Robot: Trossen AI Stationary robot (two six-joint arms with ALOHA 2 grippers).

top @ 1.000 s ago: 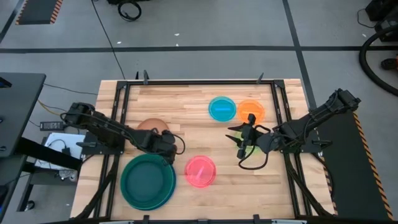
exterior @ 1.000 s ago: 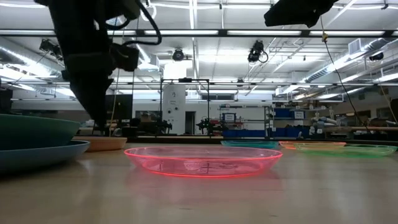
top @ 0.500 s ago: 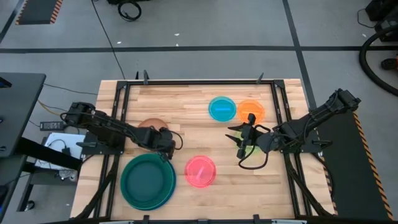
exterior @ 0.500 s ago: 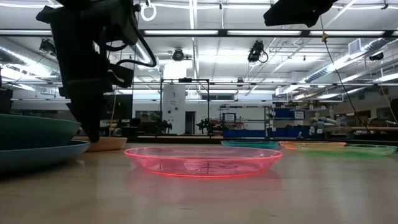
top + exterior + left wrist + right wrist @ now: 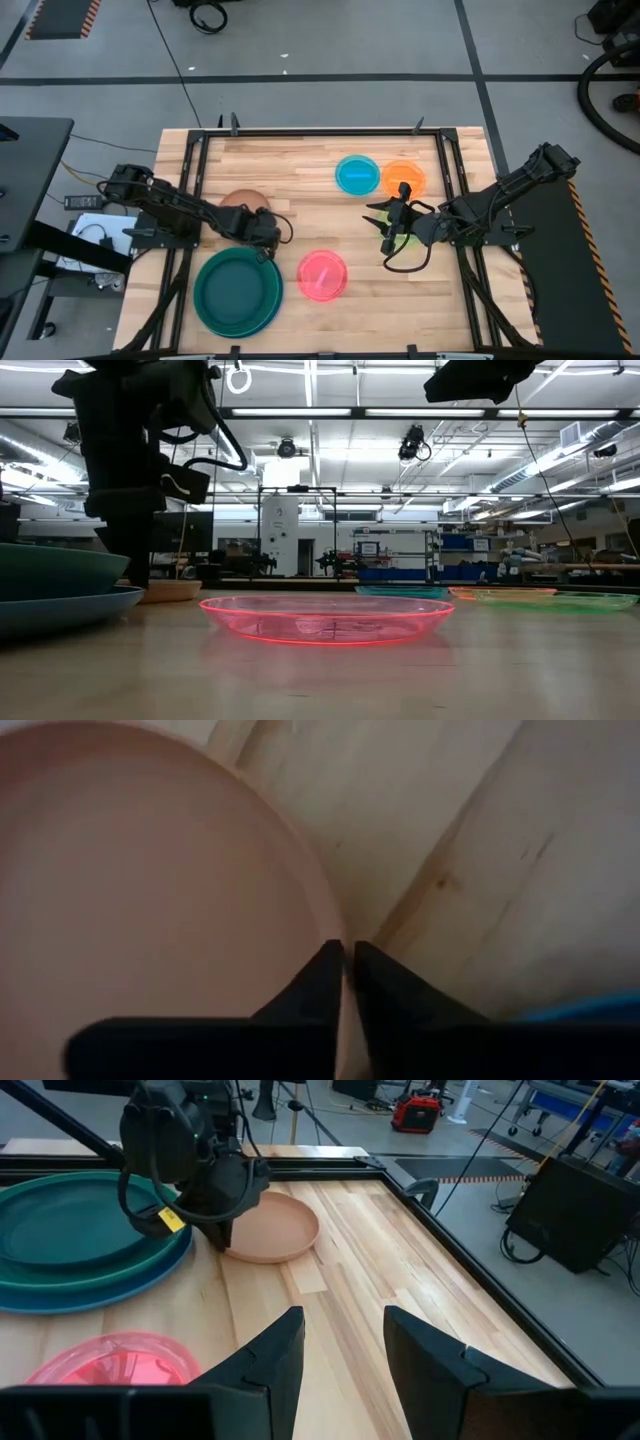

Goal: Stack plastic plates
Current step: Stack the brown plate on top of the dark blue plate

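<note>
At the worktop's [image 5: 300, 160] left, the left hand [image 5: 344, 965] is pinching the rim of the tan-brown plate [image 5: 240, 200], its fingers nearly closed on the edge. Just in front of it, the teal plates [image 5: 238, 292] are sitting stacked. The pink plate [image 5: 322, 275] is lying mid-worktop. Further right, the right hand [image 5: 392, 226] is hovering open and empty over the green plate [image 5: 560, 600], with the cyan plate [image 5: 357, 174] and orange plate [image 5: 404, 179] beyond.

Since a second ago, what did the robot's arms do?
The left hand lowered a little to the tan plate and pinched its rim, its fingers now nearly shut on it. The right hand stayed open and still over the green plate. The pink, cyan and orange plates did not move.
</note>
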